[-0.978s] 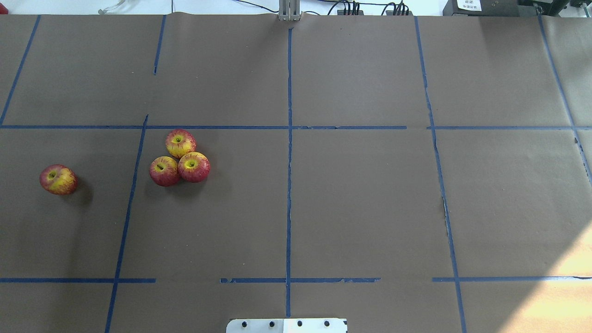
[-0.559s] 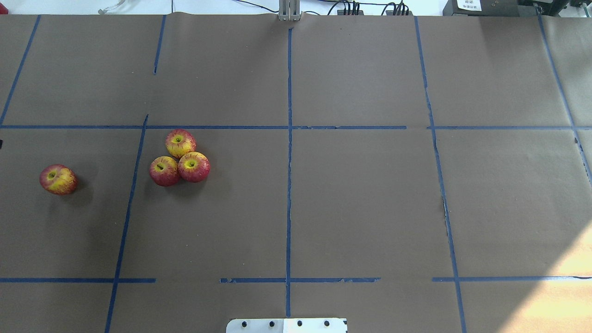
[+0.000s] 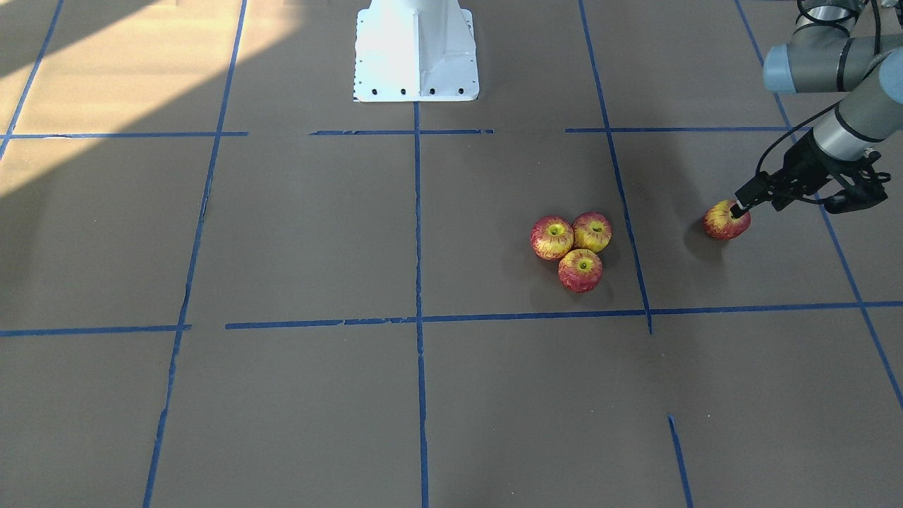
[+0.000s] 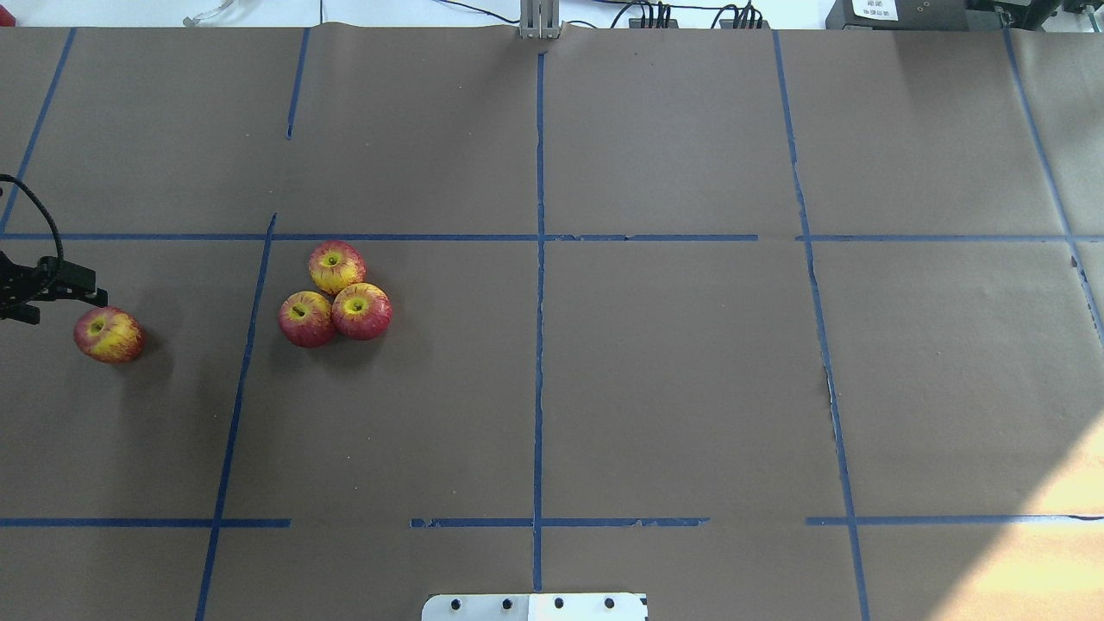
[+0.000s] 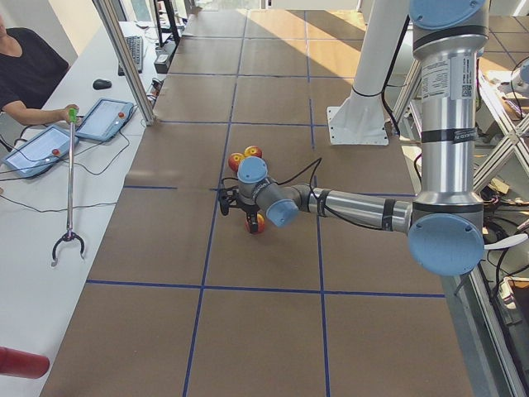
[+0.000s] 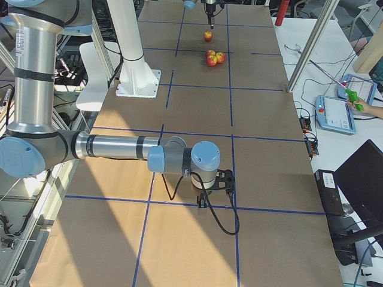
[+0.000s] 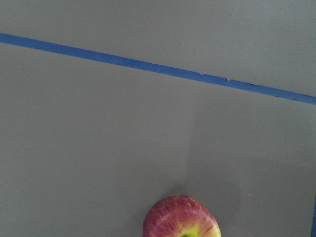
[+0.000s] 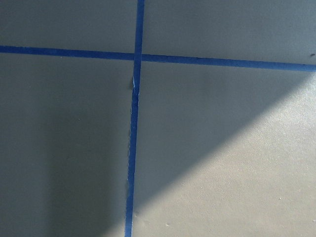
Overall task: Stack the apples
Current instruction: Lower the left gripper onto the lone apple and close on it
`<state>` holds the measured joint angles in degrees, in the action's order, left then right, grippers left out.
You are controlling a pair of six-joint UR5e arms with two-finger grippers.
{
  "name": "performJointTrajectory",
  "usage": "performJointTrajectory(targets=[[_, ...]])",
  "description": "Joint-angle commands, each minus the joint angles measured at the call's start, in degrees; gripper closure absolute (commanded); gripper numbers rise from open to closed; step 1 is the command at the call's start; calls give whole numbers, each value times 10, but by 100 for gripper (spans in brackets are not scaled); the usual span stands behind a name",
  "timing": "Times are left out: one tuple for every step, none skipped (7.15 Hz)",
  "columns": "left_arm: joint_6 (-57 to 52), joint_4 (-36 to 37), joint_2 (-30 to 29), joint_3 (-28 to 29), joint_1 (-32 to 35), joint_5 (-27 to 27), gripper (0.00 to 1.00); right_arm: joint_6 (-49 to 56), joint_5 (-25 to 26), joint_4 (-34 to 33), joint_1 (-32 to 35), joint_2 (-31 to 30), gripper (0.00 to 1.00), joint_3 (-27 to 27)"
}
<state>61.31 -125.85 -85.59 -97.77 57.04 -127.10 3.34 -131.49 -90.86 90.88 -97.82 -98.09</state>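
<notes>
Three apples (image 4: pixel 336 267) (image 4: pixel 306 319) (image 4: pixel 361 310) sit touching in a cluster left of the table's middle; they also show in the front view (image 3: pixel 580 269). A fourth apple (image 4: pixel 109 335) lies alone further left, and shows in the front view (image 3: pixel 725 219) and at the bottom edge of the left wrist view (image 7: pixel 181 219). My left gripper (image 4: pixel 56 306) hovers just outboard of this lone apple with its jaws apart and empty, one fingertip (image 3: pixel 738 209) over the apple's edge. My right gripper (image 6: pixel 212 185) shows only in the exterior right view, low over the table's right end; it is open and empty.
Brown paper with blue tape lines (image 4: pixel 539 345) covers the table. The white robot base plate (image 4: pixel 535 606) is at the near edge. A table with tablets (image 5: pixel 107 118) and a grabber pole (image 5: pixel 70 182) stands beyond the far side.
My left gripper has come into the overhead view from the left edge and now stands beside the lone apple. The apples have not moved.
</notes>
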Motion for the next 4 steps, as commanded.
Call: performJointTrajectory(targets=[[14,0,-3,4,-18,30,0,0,0,0,0,0,0,0],[14,0,-3,6,-25,33,0,0,0,1,0,0,0,0],[14,0,-5,10,-32,33,0,0,0,0,0,0,0,0],[14,0,-12,21,-39,34,0,0,0,0,0,0,0,0]])
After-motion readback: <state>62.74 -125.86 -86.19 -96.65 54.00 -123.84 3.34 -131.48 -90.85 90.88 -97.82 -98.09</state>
